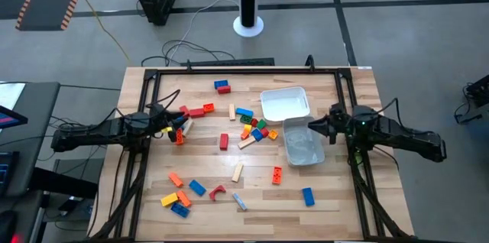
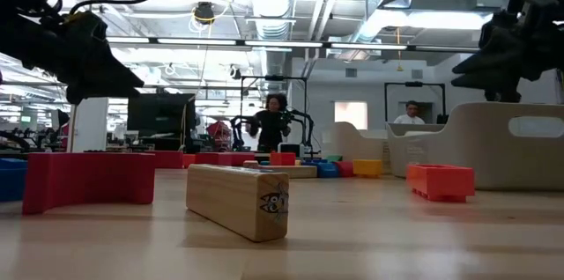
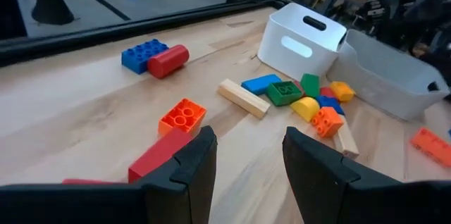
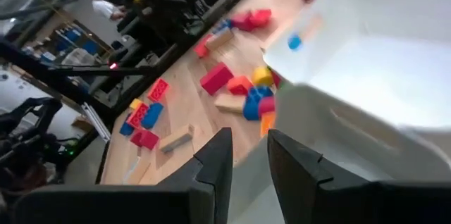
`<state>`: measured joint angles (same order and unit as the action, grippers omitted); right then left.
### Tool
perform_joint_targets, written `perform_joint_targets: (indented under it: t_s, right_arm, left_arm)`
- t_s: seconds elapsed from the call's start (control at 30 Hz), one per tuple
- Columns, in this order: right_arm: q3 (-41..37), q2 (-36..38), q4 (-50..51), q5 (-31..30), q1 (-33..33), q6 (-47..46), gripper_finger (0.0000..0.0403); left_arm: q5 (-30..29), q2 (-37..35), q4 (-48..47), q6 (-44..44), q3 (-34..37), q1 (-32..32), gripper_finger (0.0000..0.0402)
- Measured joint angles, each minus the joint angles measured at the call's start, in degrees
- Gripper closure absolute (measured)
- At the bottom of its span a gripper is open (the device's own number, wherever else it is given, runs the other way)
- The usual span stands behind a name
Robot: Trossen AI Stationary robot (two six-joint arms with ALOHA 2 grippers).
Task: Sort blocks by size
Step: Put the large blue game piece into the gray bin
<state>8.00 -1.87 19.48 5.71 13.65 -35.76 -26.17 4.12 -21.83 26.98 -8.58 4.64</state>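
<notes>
Currently we see blocks (image 1: 243, 133) scattered across the table (image 1: 336, 189): a cluster just at 9 o'clock of the tubs, a few at 12, a loose group at 7, one blue block (image 1: 307, 196) at 5. Both tubs look empty: white tub (image 1: 285, 103) and clear tub (image 1: 303, 142) touch, at 3 o'clock of centre.

Left gripper (image 3: 248, 155) hovers at the table's 9 o'clock edge, jaws apart, holding nothing; red block (image 3: 156, 157) and orange block (image 3: 182, 117) lie just ahead of its fingers.

Right gripper (image 4: 248, 159) sits at 3 o'clock beside the clear tub, jaws narrowly parted, nothing between them.

We read no text; the tan block (image 2: 238, 200) in the low view carries a small printed face-like mark, not legible.
</notes>
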Motion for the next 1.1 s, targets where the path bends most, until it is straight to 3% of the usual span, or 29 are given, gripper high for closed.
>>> perform_joint_targets:
  t_s: [0.1,0.3,0.4,0.5,0.67,0.87,1.1]
  right_arm:
    - [0.00,0.00,-7.05,0.04,-0.20,4.70,0.0284]
    - [0.03,-3.15,-19.02,0.23,-3.96,10.36,0.0284]
    - [0.05,-8.40,-24.33,0.22,-7.14,10.58,0.0284]
    - [1.17,-16.85,-29.07,-1.34,-11.62,10.85,0.0284]
    - [10.08,-35.28,-26.31,-9.51,-21.44,13.98,0.0284]
    - [28.60,-57.56,-11.99,-17.80,-31.26,18.28,0.0284]
    - [47.16,-77.97,1.62,-18.07,-36.06,19.34,0.0284]
  left_arm:
    - [3.31,0.00,2.21,-2.40,0.18,0.02,0.0248]
    - [29.32,-0.02,16.20,-10.07,0.19,-0.02,0.0248]
    - [36.08,-0.03,20.38,-8.83,0.17,-0.02,0.0248]
    - [37.79,0.00,20.99,-8.30,0.17,-0.02,0.0248]
    - [37.84,0.00,21.85,-0.53,0.17,-0.02,0.0248]
    - [37.37,0.00,23.78,5.26,0.15,-0.11,0.0248]
    - [35.08,0.00,24.52,2.93,0.15,-0.13,0.0248]
